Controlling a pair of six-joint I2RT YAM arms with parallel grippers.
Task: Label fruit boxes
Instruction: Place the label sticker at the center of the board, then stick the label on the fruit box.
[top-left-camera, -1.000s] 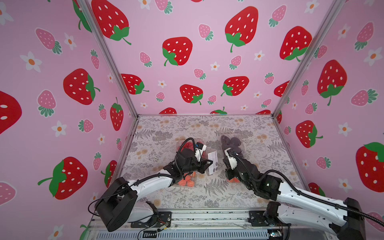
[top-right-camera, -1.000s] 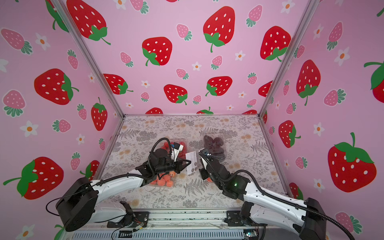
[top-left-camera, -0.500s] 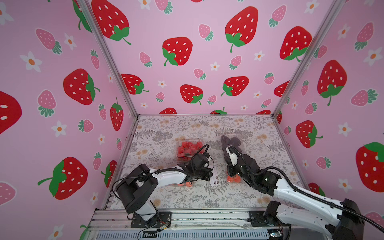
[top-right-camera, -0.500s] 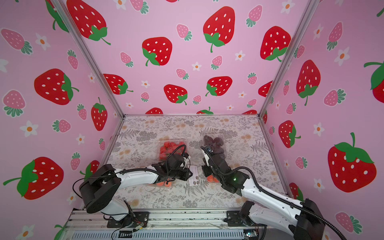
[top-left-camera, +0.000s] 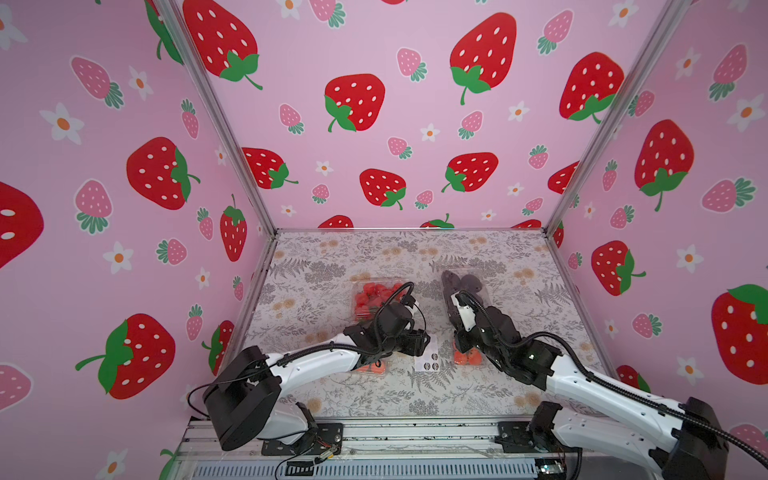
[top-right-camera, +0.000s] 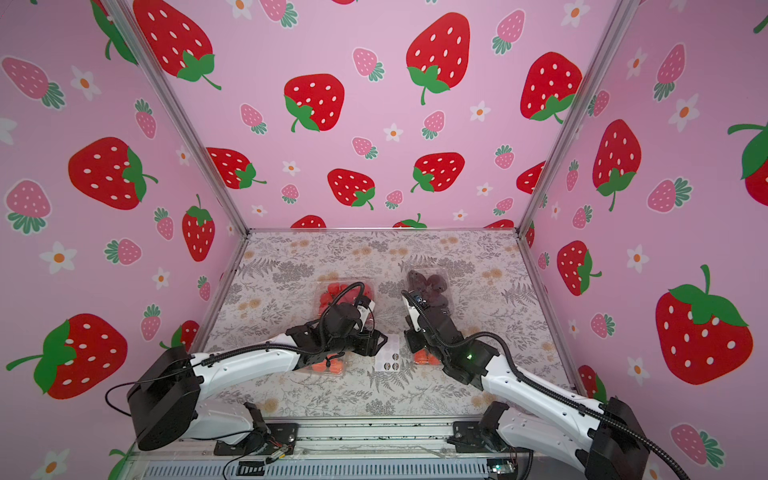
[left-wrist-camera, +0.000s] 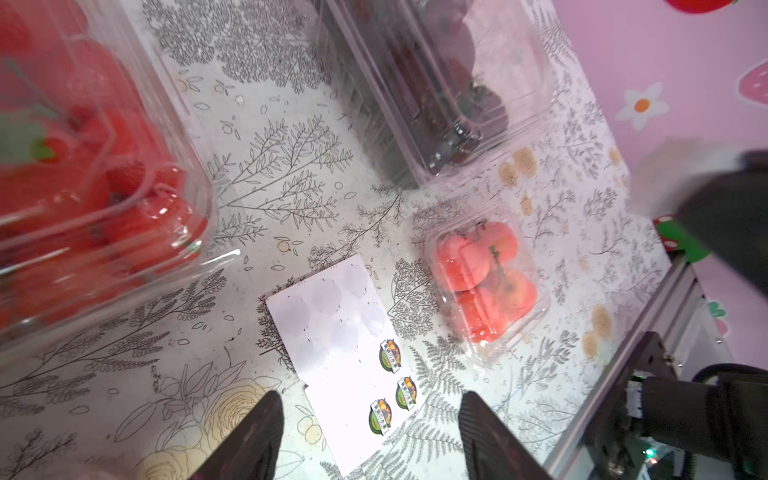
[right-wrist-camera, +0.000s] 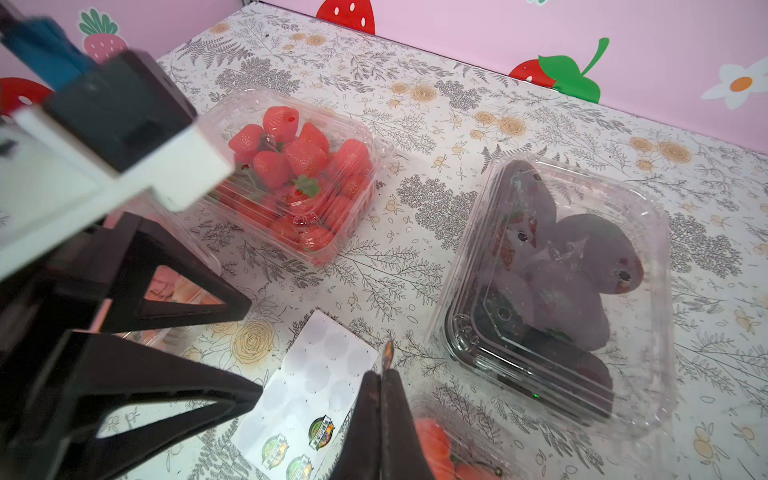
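Clear plastic clamshells, four of them, sit around the middle of the flower-printed worktop (top-left-camera: 332, 257). The dark-fruit box (top-left-camera: 465, 286) lies right of centre. The strawberry box (top-left-camera: 372, 297) lies left of centre, apart from it. Toward the front edge, the orange-pink fruit box (top-right-camera: 326, 365) is mostly hidden under the left arm. The small box (left-wrist-camera: 486, 282) of orange-red fruits stands just beside the right gripper (right-wrist-camera: 384, 374). Between those two boxes the white sticker sheet (left-wrist-camera: 332, 332) lies flat, with three printed stickers at its front-edge end. The left gripper (left-wrist-camera: 370, 401) hovers over that end with jaws spread wide, holding nothing. The right gripper's jaws are pressed together, pinching a small sticker (right-wrist-camera: 388, 351), seen edge-on, near the sheet.
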